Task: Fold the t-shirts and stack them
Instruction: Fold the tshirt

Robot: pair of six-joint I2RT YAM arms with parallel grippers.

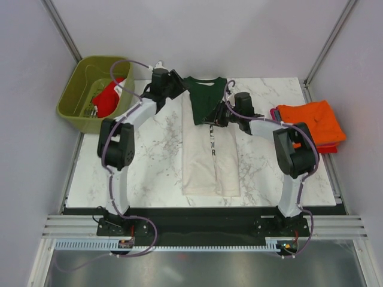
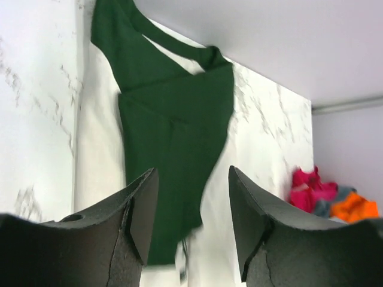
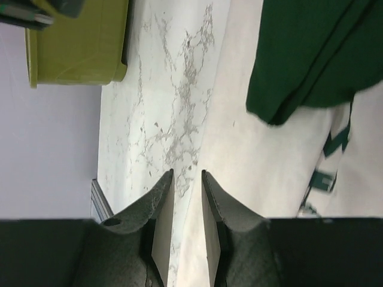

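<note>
Cream t-shirt (image 1: 210,161) lies sides-folded in a strip, just ahead of the left gripper (image 2: 190,179) — spread, empty — and beneath the right gripper (image 3: 187,179), narrowly parted, empty. Next, likely: both pinch the collar end and fold it hemward.

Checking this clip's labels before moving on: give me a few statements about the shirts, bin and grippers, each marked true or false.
1. The cream t-shirt lies flat on the table with its green sleeves folded over the chest. True.
2. The olive bin is empty. False: a red t-shirt lies in it.
3. The orange t-shirt rests at the table's right edge. True.
4. The left gripper is clamped on a green sleeve. False: its jaws stand open with nothing between them.
</note>
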